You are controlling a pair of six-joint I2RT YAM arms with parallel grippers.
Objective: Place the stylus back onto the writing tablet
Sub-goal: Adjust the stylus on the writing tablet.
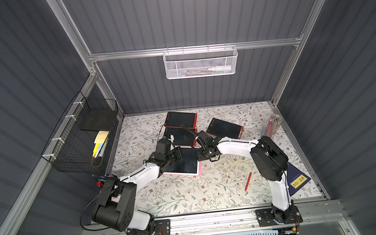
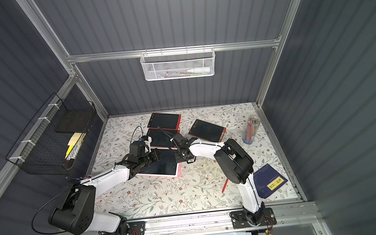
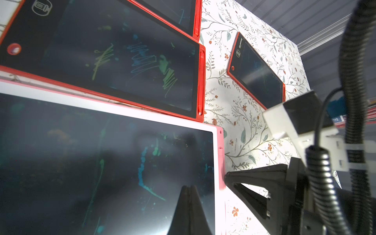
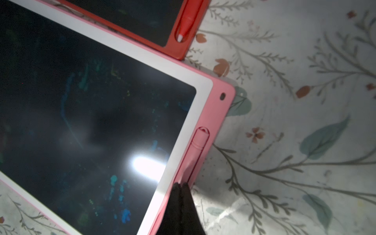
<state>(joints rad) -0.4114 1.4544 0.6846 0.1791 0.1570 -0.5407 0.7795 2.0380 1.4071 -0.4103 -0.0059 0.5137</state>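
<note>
Counter (image 1: 188, 196) layout: I count four writing tablets, three red-framed and one pink. The far red tablet (image 1: 181, 119), the middle red tablet (image 1: 180, 138) and the pink writing tablet (image 1: 186, 163) form a far-to-near row, edge against edge. The third red tablet (image 1: 224, 128) lies apart to the right. Styluses I can confirm: three. The pink stylus (image 4: 195, 150) lies in the slot on the pink writing tablet's right-hand border, long axis along that border, rounded end toward the far corner with the small hole. A docked red stylus (image 3: 201, 81) sits in the middle red tablet's side slot, white tip toward the pink writing tablet. A loose red stylus (image 1: 248, 181) lies on the counter beside the right arm's elbow, well apart from every tablet, long axis roughly near-to-far. Right gripper (image 4: 179, 186): jaws together, tips meeting the pink stylus partway along the slot and hiding the rest of it. Left gripper (image 3: 188, 187): jaws together, holding nothing, over the pink writing tablet's screen; I cannot tell whether it touches. Around: one clear cup of coloured pencils (image 1: 273, 125), one dark blue booklet (image 1: 298, 179), one black wire basket (image 1: 79, 142), one white mesh basket (image 1: 201, 63).
</note>
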